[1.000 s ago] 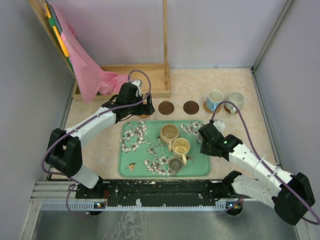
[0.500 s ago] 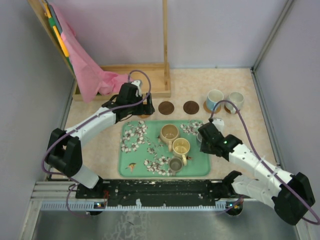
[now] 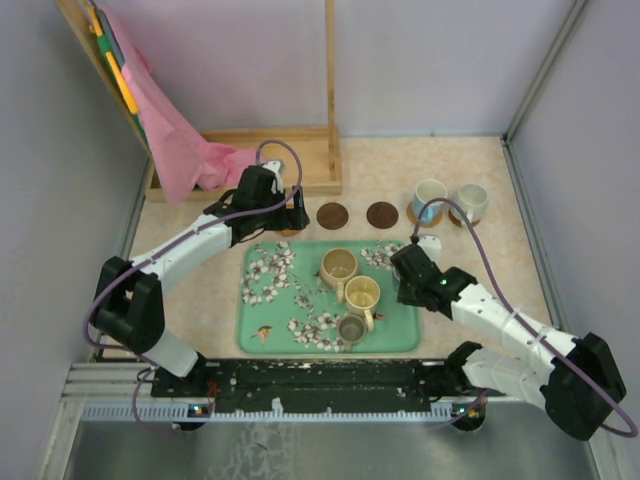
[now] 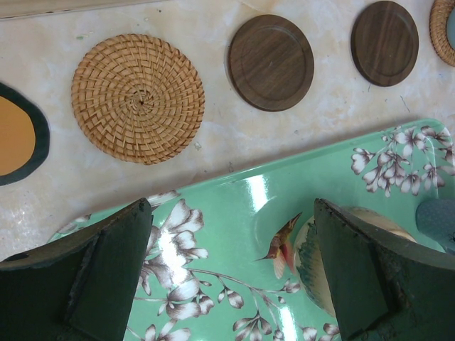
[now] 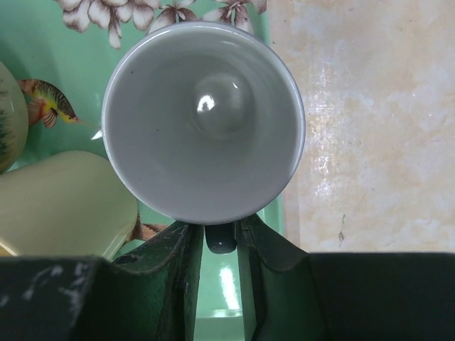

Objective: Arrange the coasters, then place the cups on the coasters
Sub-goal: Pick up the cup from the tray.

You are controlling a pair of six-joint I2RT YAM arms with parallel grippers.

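Right gripper (image 5: 220, 240) shifted left, fingers around empty grey cup's handle, not yet closed

Pale grey walls (image 3: 430, 70), beige marbled tabletop (image 3: 385, 170)

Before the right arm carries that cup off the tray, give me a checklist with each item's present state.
1. Grip: the right gripper is around the handle of the grey cup, not yet closed on it. Not ready.
2. Load: the grey cup is upright and empty. Ok.
3. Landing spot: the dark coaster nearest the right arm is bare. Ok.
4. Other arm: the left gripper is open, holds nothing, and hangs over the far edge of the tray, away from that coaster. Ok.
5. Clearance: the yellow cup sits close beside the grey cup, and they overlap in the right wrist view. Cannot tell if they touch.
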